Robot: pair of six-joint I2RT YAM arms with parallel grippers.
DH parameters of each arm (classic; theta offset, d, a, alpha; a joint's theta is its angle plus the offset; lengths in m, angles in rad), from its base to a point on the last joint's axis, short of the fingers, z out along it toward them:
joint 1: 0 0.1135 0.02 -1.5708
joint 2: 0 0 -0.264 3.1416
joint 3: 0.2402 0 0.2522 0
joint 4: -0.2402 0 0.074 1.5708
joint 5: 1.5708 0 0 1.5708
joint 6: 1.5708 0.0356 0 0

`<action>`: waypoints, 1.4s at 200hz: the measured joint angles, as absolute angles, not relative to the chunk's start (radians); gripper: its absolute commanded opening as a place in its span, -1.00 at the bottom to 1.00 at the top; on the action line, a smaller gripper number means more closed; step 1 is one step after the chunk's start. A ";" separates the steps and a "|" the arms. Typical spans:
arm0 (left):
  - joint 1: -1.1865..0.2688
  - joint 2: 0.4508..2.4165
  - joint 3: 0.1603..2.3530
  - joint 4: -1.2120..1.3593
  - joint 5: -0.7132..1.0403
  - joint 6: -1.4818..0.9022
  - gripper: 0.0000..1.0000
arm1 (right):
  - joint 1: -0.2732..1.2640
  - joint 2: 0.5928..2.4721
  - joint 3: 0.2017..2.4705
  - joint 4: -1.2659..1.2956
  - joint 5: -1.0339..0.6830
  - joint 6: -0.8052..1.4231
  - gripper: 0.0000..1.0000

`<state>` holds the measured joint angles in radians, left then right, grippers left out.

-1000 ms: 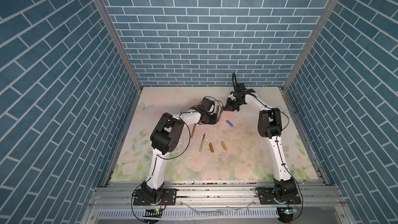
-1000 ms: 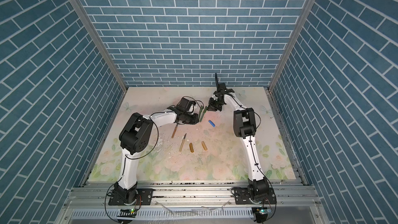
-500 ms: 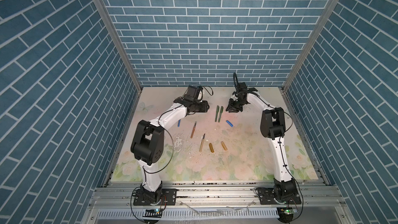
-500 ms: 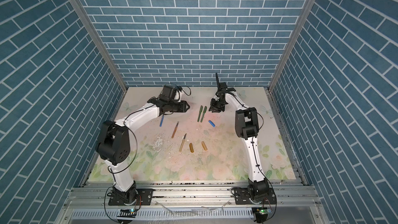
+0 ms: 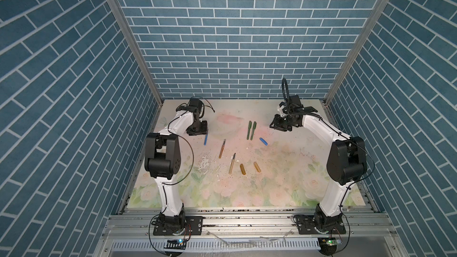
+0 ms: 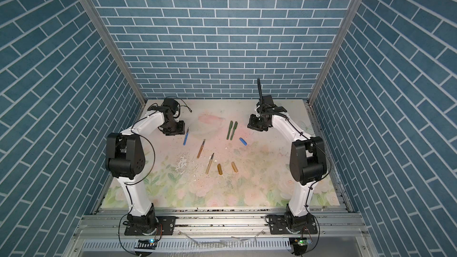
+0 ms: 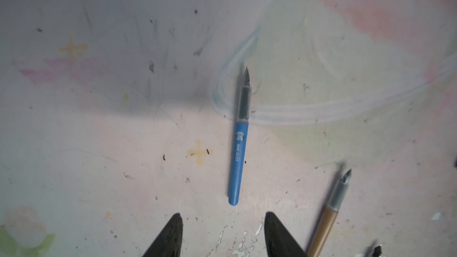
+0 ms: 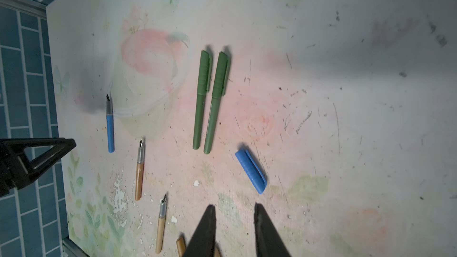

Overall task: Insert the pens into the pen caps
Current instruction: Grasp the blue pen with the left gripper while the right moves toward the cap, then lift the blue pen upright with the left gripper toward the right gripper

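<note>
Two green pens [image 8: 201,100] [image 5: 251,130] lie side by side at mid-back of the mat, each wearing a green cap. The blue pen [image 7: 237,159] [image 5: 205,139] lies bare-tipped just in front of my left gripper [image 7: 222,216] [image 5: 197,131], which is open and empty. The blue pen cap [image 8: 251,171] [image 5: 263,141] lies apart on the mat, close ahead of my right gripper [image 8: 233,207] [image 5: 278,126], whose jaws stand slightly open with nothing between them. Two golden-brown pens [image 5: 222,148] [image 5: 232,163] and two amber caps [image 5: 243,169] [image 5: 257,166] lie nearer the front.
The floral mat [image 5: 284,184] has flaked white patches [image 5: 205,163] left of the brown pens. Blue brick walls close in the back and both sides. A metal rail [image 5: 247,218] runs along the front by the arm bases.
Both grippers were shut together at mid-table round a green pen; both have opened. The left arm has swung back-left to the blue pen, the right has drawn back right. The green pen now lies beside its twin.
</note>
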<state>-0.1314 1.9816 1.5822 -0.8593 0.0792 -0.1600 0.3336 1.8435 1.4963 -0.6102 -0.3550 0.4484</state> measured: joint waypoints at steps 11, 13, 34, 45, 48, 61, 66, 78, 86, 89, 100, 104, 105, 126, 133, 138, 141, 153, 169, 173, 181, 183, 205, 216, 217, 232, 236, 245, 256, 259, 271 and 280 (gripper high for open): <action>-0.135 1.998 1.583 -0.883 0.079 -0.146 0.05 | 0.338 1.829 1.462 -0.601 -0.355 0.448 -0.43; -0.136 2.000 1.583 -0.886 0.079 -0.144 0.04 | 0.339 1.827 1.456 -0.598 -0.355 0.448 -0.43; -0.137 2.021 1.600 -0.909 0.081 -0.131 -0.04 | 0.348 1.813 1.417 -0.582 -0.356 0.448 -0.44; -0.137 2.035 1.609 -0.909 0.088 -0.126 -0.07 | 0.353 1.808 1.403 -0.572 -0.356 0.448 -0.44; -0.137 2.039 1.612 -0.910 0.090 -0.124 -0.08 | 0.354 1.806 1.400 -0.571 -0.357 0.448 -0.44; -0.138 2.060 1.621 -0.910 0.090 -0.120 -0.11 | 0.359 1.800 1.386 -0.563 -0.357 0.448 -0.45; -0.139 2.070 1.625 -0.911 0.090 -0.119 -0.12 | 0.361 1.797 1.381 -0.560 -0.357 0.449 -0.45; -0.142 2.097 1.636 -0.913 0.091 -0.117 -0.12 | 0.367 1.794 1.373 -0.557 -0.357 0.449 -0.45; -0.144 2.117 1.642 -0.911 0.090 -0.116 -0.12 | 0.371 1.793 1.369 -0.556 -0.357 0.449 -0.45; -0.144 2.123 1.644 -0.911 0.090 -0.116 -0.12 | 0.372 1.793 1.368 -0.556 -0.357 0.449 -0.46; -0.147 2.141 1.646 -0.912 0.090 -0.115 -0.13 | 0.377 1.793 1.368 -0.556 -0.357 0.449 -0.46; -0.149 2.146 1.647 -0.912 0.090 -0.115 -0.13 | 0.379 1.793 1.368 -0.556 -0.357 0.449 -0.46; -0.149 2.148 1.647 -0.912 0.090 -0.115 -0.14 | 0.379 1.793 1.368 -0.556 -0.357 0.449 -0.46; -0.153 2.172 1.663 -0.914 0.086 -0.115 -0.22 | 0.387 1.791 1.368 -0.556 -0.357 0.450 -0.47; -0.154 2.175 1.668 -0.915 0.082 -0.114 -0.26 | 0.390 1.790 1.368 -0.555 -0.357 0.450 -0.47; -0.154 2.177 1.671 -0.913 0.078 -0.117 -0.30 | 0.392 1.789 1.368 -0.555 -0.356 0.450 -0.47; -0.154 2.177 1.672 -0.913 0.078 -0.113 -0.32 | 0.393 1.789 1.368 -0.556 -0.356 0.450 -0.48; -0.155 2.182 1.676 -0.912 0.069 -0.114 -0.37 | 0.397 1.785 1.368 -0.556 -0.356 0.450 -0.48; -0.157 2.184 1.679 -0.912 0.053 -0.113 -0.53 | 0.401 1.782 1.368 -0.556 -0.355 0.456 -0.49; -0.157 2.184 1.679 -0.912 0.049 -0.115 -0.55 | 0.402 1.782 1.368 -0.556 -0.355 0.456 -0.49; -0.159 2.184 1.679 -0.910 0.044 -0.115 -0.60 | 0.403 1.781 1.368 -0.556 -0.355 0.459 -0.49; -0.159 2.184 1.679 -0.909 0.041 -0.116 -0.61 | 0.403 1.781 1.368 -0.556 -0.355 0.459 -0.49; -0.169 2.184 1.676 -0.904 0.029 -0.117 -0.75 | 0.408 1.779 1.368 -0.556 -0.355 0.467 -0.49; -0.175 2.184 1.676 -0.902 0.020 -0.114 -0.80 | 0.409 1.777 1.370 -0.557 -0.355 0.467 -0.49; -0.175 2.184 1.676 -0.902 0.020 -0.115 -0.80 | 0.409 1.777 1.370 -0.557 -0.355 0.467 -0.49; -0.181 2.181 1.671 -0.898 0.012 -0.114 -0.87 | 0.411 1.774 1.377 -0.557 -0.356 0.467 -0.48; -0.181 2.180 1.670 -0.897 0.010 -0.115 -0.88 | 0.411 1.774 1.379 -0.557 -0.357 0.467 -0.48; -0.184 2.174 1.662 -0.889 0.007 -0.115 -0.91 | 0.411 1.770 1.381 -0.556 -0.359 0.467 -0.45; -0.187 2.165 1.648 -0.878 0.005 -0.114 -0.94 | 0.412 1.765 1.381 -0.557 -0.361 0.468 -0.41; -0.189 2.160 1.642 -0.873 0.004 -0.114 -0.95 | 0.412 1.763 1.381 -0.557 -0.362 0.470 -0.40; -0.199 2.142 1.621 -0.861 0.004 -0.114 -0.97 | 0.412 1.758 1.381 -0.556 -0.363 0.474 -0.35; -0.209 2.118 1.599 -0.847 0.007 -0.114 -0.99 | 0.413 1.753 1.381 -0.556 -0.364 0.475 -0.32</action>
